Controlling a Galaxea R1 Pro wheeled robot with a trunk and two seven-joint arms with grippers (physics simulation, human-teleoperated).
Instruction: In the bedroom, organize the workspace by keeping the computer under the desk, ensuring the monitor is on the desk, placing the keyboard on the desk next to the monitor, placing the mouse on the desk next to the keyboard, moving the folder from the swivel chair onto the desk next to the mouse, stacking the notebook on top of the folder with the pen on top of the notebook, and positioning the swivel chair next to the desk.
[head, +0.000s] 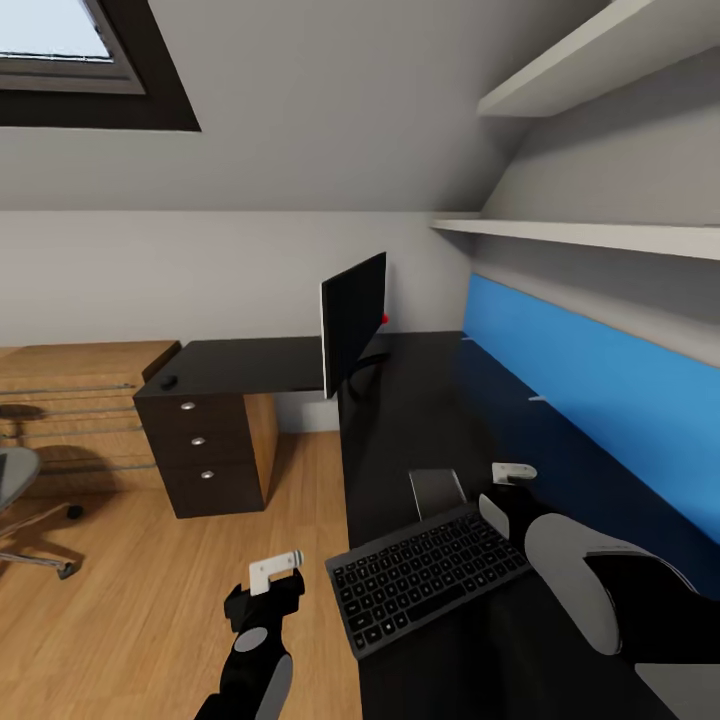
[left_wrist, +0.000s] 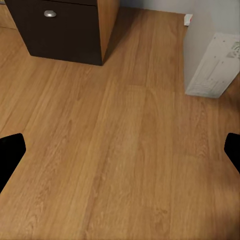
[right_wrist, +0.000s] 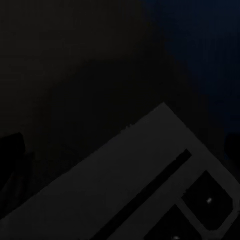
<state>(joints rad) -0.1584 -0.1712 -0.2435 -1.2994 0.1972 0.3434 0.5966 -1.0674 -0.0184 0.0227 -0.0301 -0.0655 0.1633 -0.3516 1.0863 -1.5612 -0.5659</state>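
The keyboard (head: 425, 578) lies at an angle on the black desk (head: 400, 420), near its front edge. My right gripper (head: 505, 495) hovers open just above the keyboard's far right corner, and that corner (right_wrist: 150, 190) shows dimly between the fingers. The monitor (head: 352, 325) stands upright at the desk's inner corner. A small dark mouse (head: 169, 381) sits on the desk's left wing. My left gripper (head: 262, 600) hangs open over the wood floor. The light grey computer (left_wrist: 212, 55) stands on the floor under the desk. Part of the swivel chair (head: 15, 500) shows at far left. The folder is out of view.
Dark drawers (head: 205, 450) sit under the desk's left wing, and their front (left_wrist: 60, 30) is also in the left wrist view. A low light-wood cabinet (head: 70, 400) lines the wall behind the chair. A blue back panel (head: 590, 390) and shelves (head: 600, 235) border the desk's right side.
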